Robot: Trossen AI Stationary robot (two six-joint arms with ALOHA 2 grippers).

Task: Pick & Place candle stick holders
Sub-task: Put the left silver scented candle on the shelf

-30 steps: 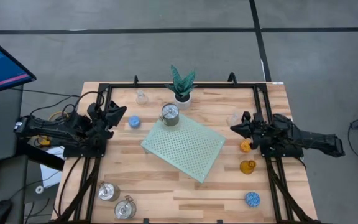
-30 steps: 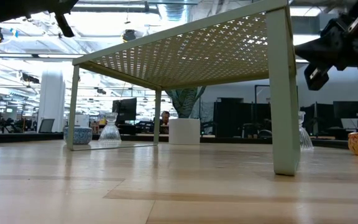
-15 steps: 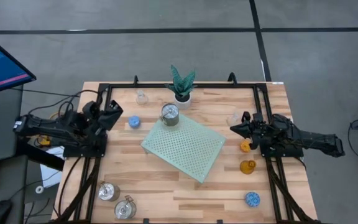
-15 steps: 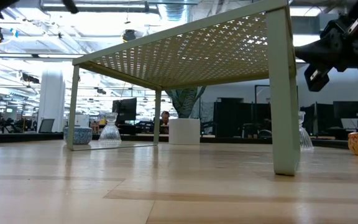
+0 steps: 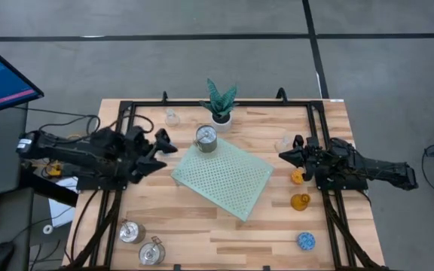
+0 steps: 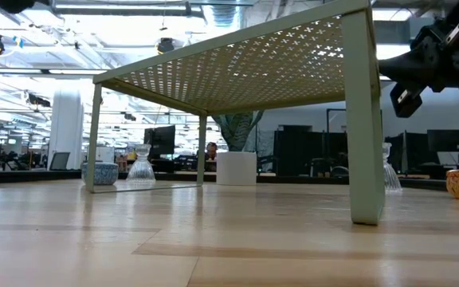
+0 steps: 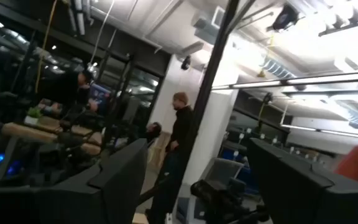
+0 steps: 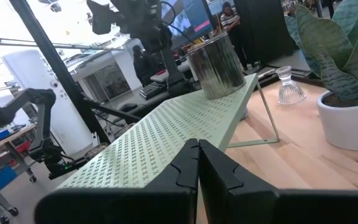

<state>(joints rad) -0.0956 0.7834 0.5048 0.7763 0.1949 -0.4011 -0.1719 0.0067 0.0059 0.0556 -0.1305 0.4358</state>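
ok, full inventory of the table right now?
silver holders: 3, shiny metal; one on the stand's back corner, two at the table's near left
clear holders: 2, glass; back left, and right of stand
blue holders: 2, bumpy; near right corner, and left of stand
orange holder: 1, right side
amber holder: 1, right side
plant: 1, green, white pot, back centre
stand: 1, pale green, centre
left gripper: open, at stand's left
right gripper: shut, right side
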